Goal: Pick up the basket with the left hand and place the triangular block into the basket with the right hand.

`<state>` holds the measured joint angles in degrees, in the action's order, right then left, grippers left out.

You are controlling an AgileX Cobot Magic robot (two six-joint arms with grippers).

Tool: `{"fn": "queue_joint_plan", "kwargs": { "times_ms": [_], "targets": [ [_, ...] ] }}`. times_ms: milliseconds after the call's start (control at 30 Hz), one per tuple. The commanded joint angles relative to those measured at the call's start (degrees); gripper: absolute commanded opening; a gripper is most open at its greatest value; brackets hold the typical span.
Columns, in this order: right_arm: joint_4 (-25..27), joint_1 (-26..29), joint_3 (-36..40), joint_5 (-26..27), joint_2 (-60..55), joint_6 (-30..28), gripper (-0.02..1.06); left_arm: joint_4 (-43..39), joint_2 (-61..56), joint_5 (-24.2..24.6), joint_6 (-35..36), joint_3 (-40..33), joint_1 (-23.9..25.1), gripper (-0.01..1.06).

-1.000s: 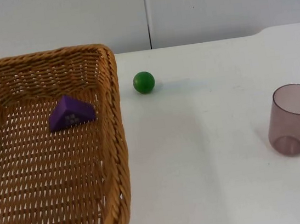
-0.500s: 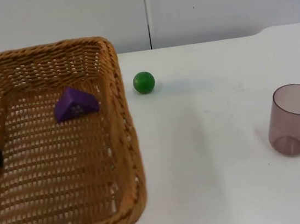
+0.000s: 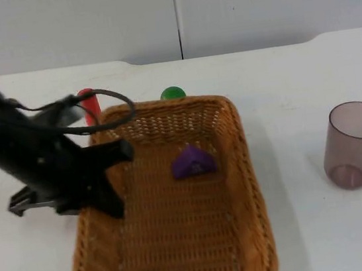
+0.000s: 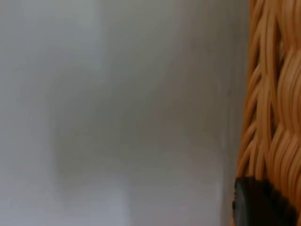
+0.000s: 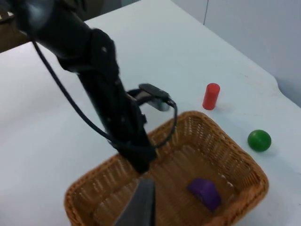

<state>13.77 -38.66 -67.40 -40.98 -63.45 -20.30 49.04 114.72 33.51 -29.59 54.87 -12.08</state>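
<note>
Basket (image 3: 182, 242), light stiff wicker, held by its rim in left gripper (image 3: 114, 208), triangular block (image 3: 193, 162) inside; right gripper's state unclear.

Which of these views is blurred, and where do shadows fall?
Left wrist view: smeared, though the basket weave is readable. Top view: left arm and basket blurred, soft shadows beside the cup and under the left gripper on the basket rim. Right wrist view: crisp; the red cylinder and green ball cast faint shadows.
</note>
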Motion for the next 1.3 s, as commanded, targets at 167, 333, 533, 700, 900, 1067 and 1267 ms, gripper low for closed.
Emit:
{"fn": "queue_joint_plan", "kwargs": {
  "times_ms": [167, 333, 533, 700, 900, 1067, 1267],
  "targets": [
    [-0.5, 0.2, 0.1, -0.3, 0.4, 1.4, 0.84, 3.6, 3.2, 0.4, -0.1, 3.8, -2.7, 0.00],
    [-1.8, 0.2, 0.1, -0.3, 0.4, 1.4, 0.84, 2.6, 3.2, 0.9, 0.8, 3.8, -2.5, 0.25],
    [-2.9, 0.2, 0.1, 0.3, 0.4, 1.4, 0.84, 1.7, 2.8, 1.0, 1.0, 3.8, -2.3, 0.94],
    [-3.6, 0.2, 0.1, 0.1, 0.4, 1.4, 0.84, -4.7, -1.3, 0.7, 5.1, 3.7, 0.4, 1.05],
    [-4.8, 0.2, 0.1, 1.9, 0.4, 1.4, 0.84, -20.0, -13.0, 2.2, 15.0, 3.7, 4.2, 1.05],
    [-4.8, 0.2, 0.1, 3.8, 0.4, 1.4, 0.84, -25.1, -24.7, 3.7, 15.6, 3.7, 4.2, 1.05],
    [-4.7, 0.2, 0.1, 4.5, 2.3, 1.4, 0.84, -25.5, -39.8, 4.7, 14.9, 3.7, 4.1, 1.05]
  ]
}}
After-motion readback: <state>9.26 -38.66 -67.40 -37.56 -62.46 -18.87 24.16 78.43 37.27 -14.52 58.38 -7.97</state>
